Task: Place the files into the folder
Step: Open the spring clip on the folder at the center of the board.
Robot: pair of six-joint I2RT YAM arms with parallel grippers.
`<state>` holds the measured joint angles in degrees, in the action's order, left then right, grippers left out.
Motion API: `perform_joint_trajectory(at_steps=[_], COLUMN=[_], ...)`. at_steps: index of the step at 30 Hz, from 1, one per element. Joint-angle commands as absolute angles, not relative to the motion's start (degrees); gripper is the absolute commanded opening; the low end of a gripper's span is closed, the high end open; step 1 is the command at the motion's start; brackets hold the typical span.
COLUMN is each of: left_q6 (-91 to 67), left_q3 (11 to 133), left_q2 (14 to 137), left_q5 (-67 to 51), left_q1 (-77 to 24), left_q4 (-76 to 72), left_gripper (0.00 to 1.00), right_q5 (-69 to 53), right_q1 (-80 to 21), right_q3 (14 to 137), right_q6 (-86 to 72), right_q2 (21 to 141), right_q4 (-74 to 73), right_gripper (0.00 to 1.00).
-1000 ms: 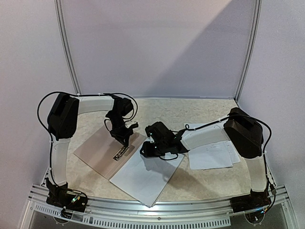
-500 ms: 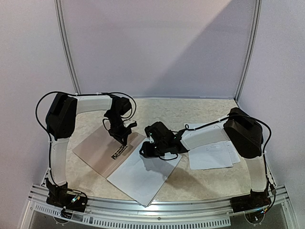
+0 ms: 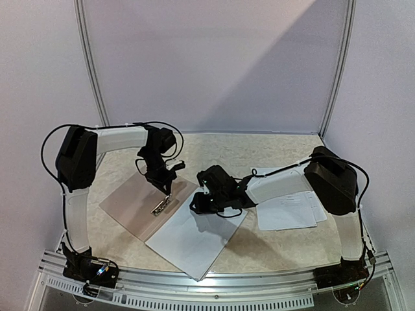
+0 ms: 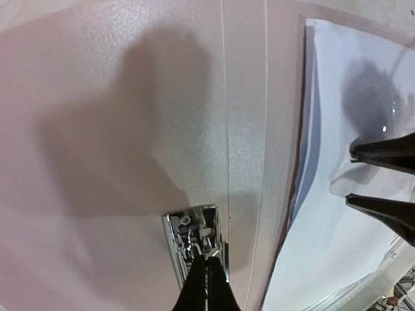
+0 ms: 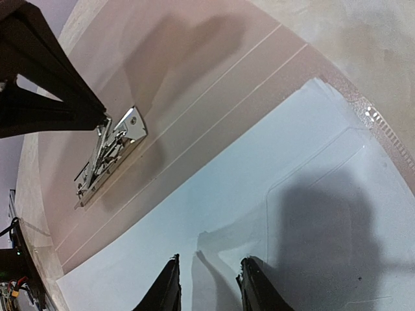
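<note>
The folder [image 3: 133, 201] lies open and flat at the left-centre of the table [image 3: 259, 152], with a white sheet [image 3: 194, 243] spread blank side up over its right half. The right gripper [image 5: 209, 262] is down on that sheet, jaws slightly apart, the paper puckered between the tips. The left gripper [image 4: 206, 272] is pinched tight on the lever of the metal clip [image 4: 194, 236]. More printed files [image 3: 288, 208] lie stacked well to the right.

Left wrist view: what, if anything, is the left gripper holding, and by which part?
The left gripper appears shut on the metal clip of the folder, pinching the clip's raised lever end.
</note>
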<state>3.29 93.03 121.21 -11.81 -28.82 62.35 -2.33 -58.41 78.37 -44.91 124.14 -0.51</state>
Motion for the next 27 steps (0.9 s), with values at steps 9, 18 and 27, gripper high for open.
perform_joint_trajectory(at_steps=[9, 18, 27], left_q6=[9.34, 13.07, 18.5], left_q3=[91.84, 87.65, 72.01], left_q2=[111.12, 103.89, 99.53], left_q5=[-14.85, -12.31, 8.52], left_q1=[-25.28, -21.35, -12.93], left_q4=[68.84, 71.11, 69.44], left_gripper=[0.08, 0.09, 0.09], right_q5=[-3.21, -4.81, -4.43], right_q1=[-58.06, -57.47, -57.35], right_q3=[78.26, 85.15, 98.57], right_q6=[-43.59, -39.69, -38.38], right_q2=[126.56, 122.64, 129.83], right_q4=[-12.99, -12.04, -14.33], right_gripper=[0.32, 0.32, 0.1])
